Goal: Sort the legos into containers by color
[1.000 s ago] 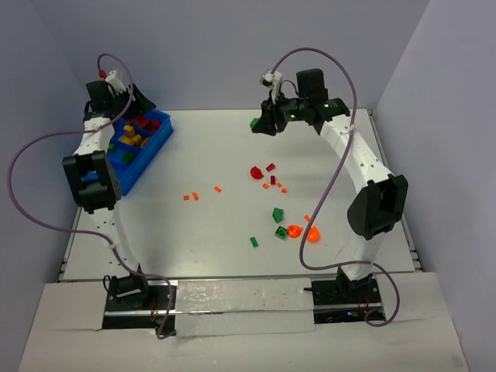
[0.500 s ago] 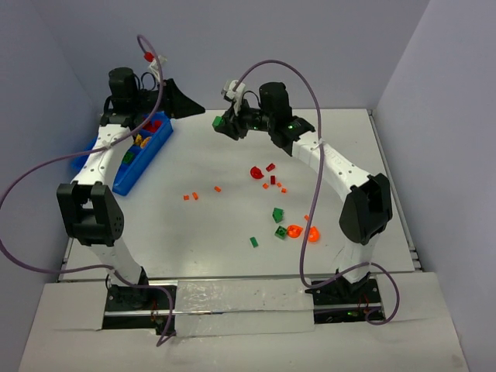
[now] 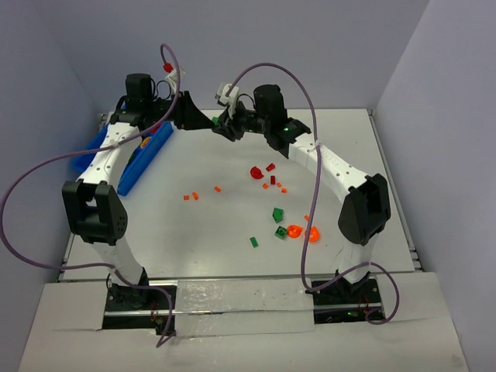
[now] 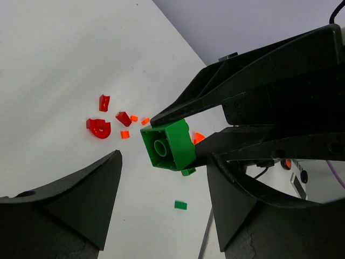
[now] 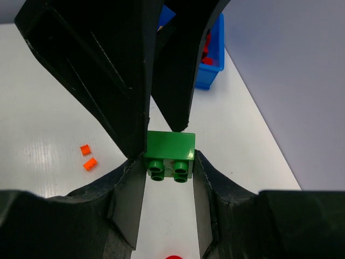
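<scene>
Legos (image 3: pixel 277 215) lie loose on the bench (image 3: pixel 201 248) nearest me: green ones and two translucent orange pieces toward the right, with tiny orange bits and a few red ones further out in the middle. Beyond them, on the far left, sits the bin (image 3: pixel 152 149), partly hidden; the right wrist view shows red bricks inside it. Farthest out, in the air above the back of the bench, the right end effector (image 3: pixel 230 129) is clamped on a green brick (image 5: pixel 171 145), pinched across its sides with the studs toward that wrist camera. The left end effector (image 3: pixel 204 122) stands wide, its tips right up at the brick; I cannot tell whether they touch it. I read this as a hand-over on the way to the bin. Next I'd close the left on the brick's free faces, clear of the right's fingers. I'd let the right go only once that grip looks sure, then carry the brick to whichever compartment takes green.
</scene>
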`<control>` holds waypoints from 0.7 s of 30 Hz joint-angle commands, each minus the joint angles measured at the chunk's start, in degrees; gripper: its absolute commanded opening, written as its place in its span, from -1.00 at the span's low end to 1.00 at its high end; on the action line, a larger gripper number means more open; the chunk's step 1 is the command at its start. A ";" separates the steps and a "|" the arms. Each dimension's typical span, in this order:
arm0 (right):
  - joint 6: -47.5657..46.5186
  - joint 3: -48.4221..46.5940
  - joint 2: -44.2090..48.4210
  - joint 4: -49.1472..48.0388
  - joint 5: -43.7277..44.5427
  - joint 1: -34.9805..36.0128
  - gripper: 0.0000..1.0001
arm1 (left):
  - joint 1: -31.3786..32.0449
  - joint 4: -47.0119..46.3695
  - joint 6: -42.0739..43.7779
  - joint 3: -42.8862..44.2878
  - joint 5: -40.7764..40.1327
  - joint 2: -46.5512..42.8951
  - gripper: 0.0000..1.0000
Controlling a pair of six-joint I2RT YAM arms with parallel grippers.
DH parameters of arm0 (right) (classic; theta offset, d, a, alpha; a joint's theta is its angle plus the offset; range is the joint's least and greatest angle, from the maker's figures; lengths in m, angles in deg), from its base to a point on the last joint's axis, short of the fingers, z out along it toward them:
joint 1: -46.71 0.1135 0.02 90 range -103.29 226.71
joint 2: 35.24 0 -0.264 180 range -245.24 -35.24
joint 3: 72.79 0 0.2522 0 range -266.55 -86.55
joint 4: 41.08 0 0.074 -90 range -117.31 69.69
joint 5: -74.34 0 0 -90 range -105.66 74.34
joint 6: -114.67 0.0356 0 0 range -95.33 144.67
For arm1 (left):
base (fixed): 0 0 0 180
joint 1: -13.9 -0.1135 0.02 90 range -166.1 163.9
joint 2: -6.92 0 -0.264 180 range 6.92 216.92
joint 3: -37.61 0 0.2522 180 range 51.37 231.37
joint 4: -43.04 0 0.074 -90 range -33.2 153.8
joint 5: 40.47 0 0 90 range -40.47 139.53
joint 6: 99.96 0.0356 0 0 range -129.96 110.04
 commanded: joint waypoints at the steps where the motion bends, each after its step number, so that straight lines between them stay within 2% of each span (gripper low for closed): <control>1: -0.83 -1.65 1.11 -3.23 0.97 0.71 -1.00 | 0.46 1.56 0.72 2.60 1.16 1.13 0.47; 7: -2.02 -1.47 1.11 -3.67 1.49 1.47 -1.00 | 0.89 1.80 -0.31 3.84 1.54 2.18 0.41; 18: -3.67 0.22 1.82 -4.60 1.46 1.93 -1.00 | 0.33 -11.04 -12.15 0.28 7.38 1.71 0.35; 21: -3.44 0.46 1.99 -5.28 1.96 1.93 -1.00 | 0.54 -9.13 -10.86 1.67 7.62 2.69 0.33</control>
